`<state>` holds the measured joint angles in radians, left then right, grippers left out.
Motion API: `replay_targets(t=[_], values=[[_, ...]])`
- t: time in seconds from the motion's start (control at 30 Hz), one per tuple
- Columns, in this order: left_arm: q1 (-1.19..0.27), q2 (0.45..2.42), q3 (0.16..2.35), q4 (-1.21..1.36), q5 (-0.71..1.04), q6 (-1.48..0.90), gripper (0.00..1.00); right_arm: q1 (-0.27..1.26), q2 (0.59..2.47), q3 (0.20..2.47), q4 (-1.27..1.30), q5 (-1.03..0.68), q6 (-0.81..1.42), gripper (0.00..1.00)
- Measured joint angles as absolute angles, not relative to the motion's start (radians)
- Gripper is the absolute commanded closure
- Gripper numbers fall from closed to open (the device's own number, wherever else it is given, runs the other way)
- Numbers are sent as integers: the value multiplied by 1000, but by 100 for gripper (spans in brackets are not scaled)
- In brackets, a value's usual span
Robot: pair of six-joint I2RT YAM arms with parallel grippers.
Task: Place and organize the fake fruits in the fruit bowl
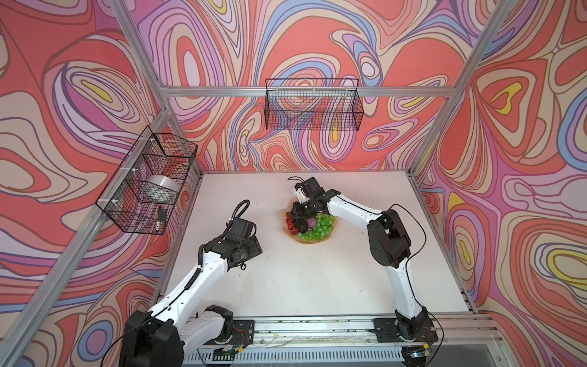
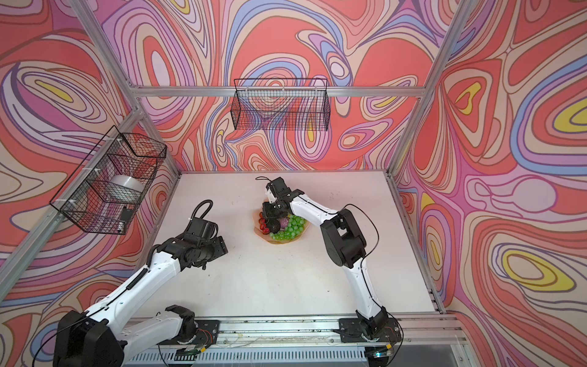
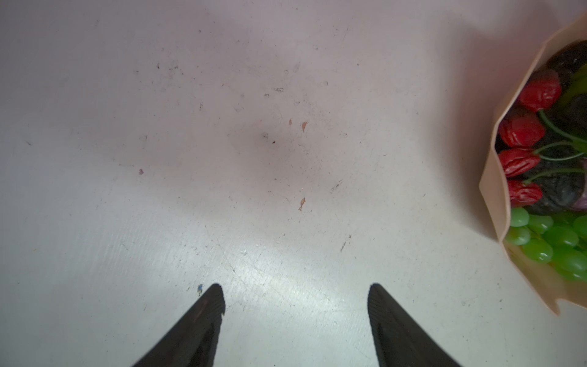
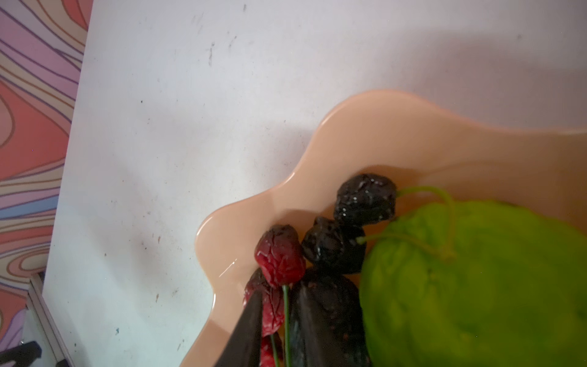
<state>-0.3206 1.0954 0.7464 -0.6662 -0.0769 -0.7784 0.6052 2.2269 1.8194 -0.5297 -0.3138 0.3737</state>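
Note:
The peach-pink fruit bowl (image 1: pixel 306 242) (image 2: pixel 276 242) stands at the table's middle back. It holds a green grape bunch (image 1: pixel 317 227) (image 3: pixel 552 241), a purple ball (image 1: pixel 313 222), a dark avocado (image 1: pixel 300 226) and red cherries (image 1: pixel 289 222) (image 3: pixel 521 130). My right gripper (image 1: pixel 295 217) (image 4: pixel 281 290) reaches down into the bowl's far left part. Its jaws stand slightly apart, with a red cherry (image 4: pixel 281 257) and thin green stems lying in the gap. Black cherries (image 4: pixel 365 200) and the bumpy green ball (image 4: pixel 476 286) lie right beside it. My left gripper (image 1: pixel 255 246) (image 3: pixel 295 287) hovers open and empty over bare table, left of the bowl (image 3: pixel 495 197).
A black wire basket (image 1: pixel 313 105) hangs on the back wall. Another (image 1: pixel 149 184) on the left wall holds a silver round thing (image 1: pixel 162 187). Aluminium frame posts stand at the table's corners. The white table (image 1: pixel 286 286) stretches in front of the bowl.

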Motion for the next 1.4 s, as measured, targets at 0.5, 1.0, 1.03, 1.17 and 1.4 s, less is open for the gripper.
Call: replay_targets(t=[0.5,1.0,1.03,1.17,1.4], values=[[-321,1192,971,-661,-146,-666,0,605,1883,1702,-478,-147,250,1],[-234,1105,630,-72,-312,-159,1,157,1188,793,-10,111,-21,2],[-210,1101,580,-5,-318,-136,1,118,1155,729,31,127,-27,2],[-147,1154,432,215,-326,-63,1,65,1125,580,197,150,-34,2],[-128,1341,380,498,-278,-24,0,38,1443,461,604,121,2,2]])
